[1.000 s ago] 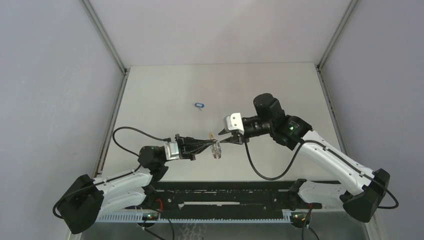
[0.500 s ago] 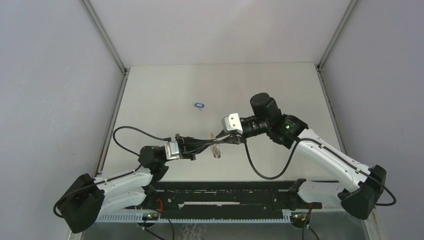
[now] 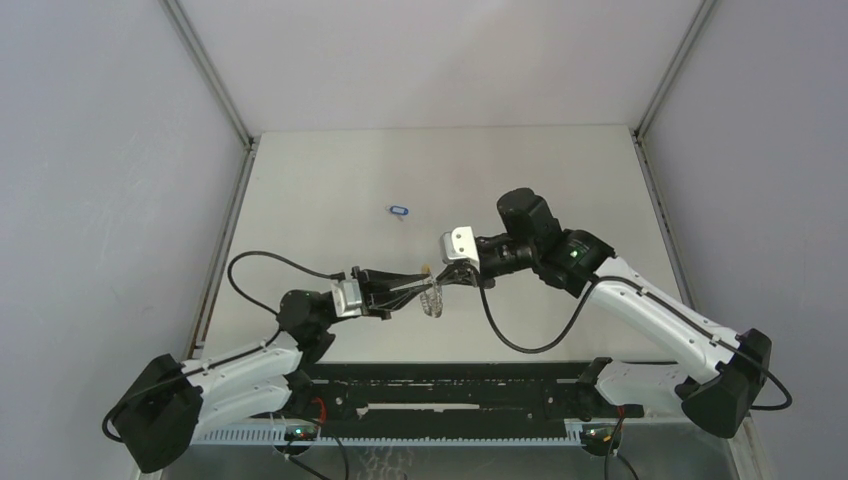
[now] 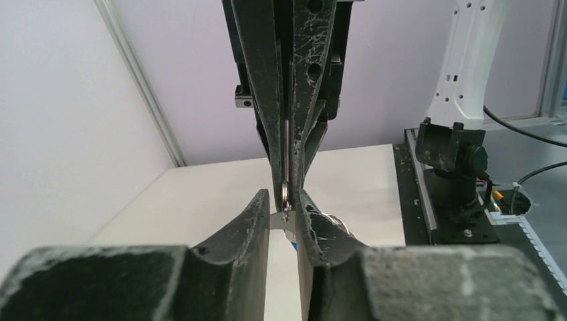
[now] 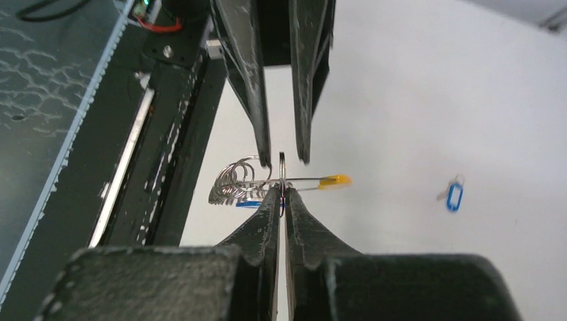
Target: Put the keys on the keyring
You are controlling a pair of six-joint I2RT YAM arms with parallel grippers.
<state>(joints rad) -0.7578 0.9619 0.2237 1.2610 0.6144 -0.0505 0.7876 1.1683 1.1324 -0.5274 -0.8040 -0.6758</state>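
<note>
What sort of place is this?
Probably a robotics lab test cell: plain grey walls with metal frame posts enclose a white table, and two white-and-black robot arms stand at its near edge.

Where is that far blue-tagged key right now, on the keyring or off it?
Off. The blue-tagged key lies alone on the table, well apart from the keyring.
</note>
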